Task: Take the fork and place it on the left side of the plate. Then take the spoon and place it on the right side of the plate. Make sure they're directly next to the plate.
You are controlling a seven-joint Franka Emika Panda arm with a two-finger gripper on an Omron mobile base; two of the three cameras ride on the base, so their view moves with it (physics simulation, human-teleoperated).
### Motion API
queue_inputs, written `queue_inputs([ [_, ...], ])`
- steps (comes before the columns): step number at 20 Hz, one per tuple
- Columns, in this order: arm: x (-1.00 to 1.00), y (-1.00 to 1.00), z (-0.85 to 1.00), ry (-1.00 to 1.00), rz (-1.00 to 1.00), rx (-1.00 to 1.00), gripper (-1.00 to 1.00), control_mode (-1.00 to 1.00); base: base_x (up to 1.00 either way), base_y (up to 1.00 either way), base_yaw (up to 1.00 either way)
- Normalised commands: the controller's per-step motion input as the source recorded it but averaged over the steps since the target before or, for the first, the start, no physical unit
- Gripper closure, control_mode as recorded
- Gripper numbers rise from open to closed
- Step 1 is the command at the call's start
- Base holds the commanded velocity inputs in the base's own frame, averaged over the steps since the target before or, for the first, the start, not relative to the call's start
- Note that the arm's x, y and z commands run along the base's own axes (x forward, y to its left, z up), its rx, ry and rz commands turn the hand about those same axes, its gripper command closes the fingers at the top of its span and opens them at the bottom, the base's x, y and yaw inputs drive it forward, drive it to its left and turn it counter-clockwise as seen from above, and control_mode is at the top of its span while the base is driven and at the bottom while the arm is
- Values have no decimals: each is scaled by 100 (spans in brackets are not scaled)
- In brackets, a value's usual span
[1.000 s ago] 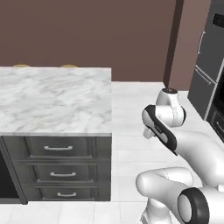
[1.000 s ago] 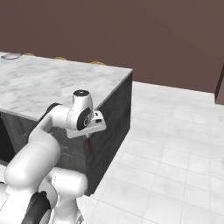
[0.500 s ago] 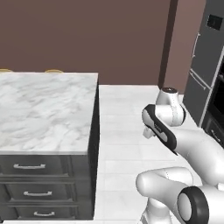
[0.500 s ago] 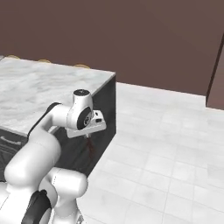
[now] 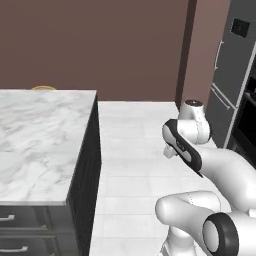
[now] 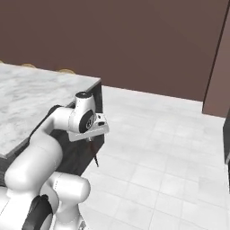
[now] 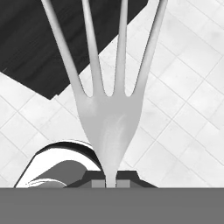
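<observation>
Fork pinched at its neck between the closed jaws of the gripper; four pale silver tines, slim and smooth, fanning outward over white floor tiles.

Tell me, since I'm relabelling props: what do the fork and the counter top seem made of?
The fork: its pale silver tines with soft highlights look like brushed metal. The counter top: white with grey veining and a faint sheen, seemingly polished marble, though a printed laminate could look alike.

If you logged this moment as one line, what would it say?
tool: shut on fork | fork: tines point away from hand, above floor | island: beside robot | plate, spoon: unseen
</observation>
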Motion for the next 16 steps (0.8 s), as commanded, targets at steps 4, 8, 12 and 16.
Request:
queue_inputs([
  [4,0,0,0,0,0,0,100,100,54,-56,0],
  [8,0,0,0,0,0,0,100,100,62,-48,0],
  [12,0,0,0,0,0,0,100,100,69,-42,0],
  [16,0,0,0,0,0,0,100,100,71,-34,0],
])
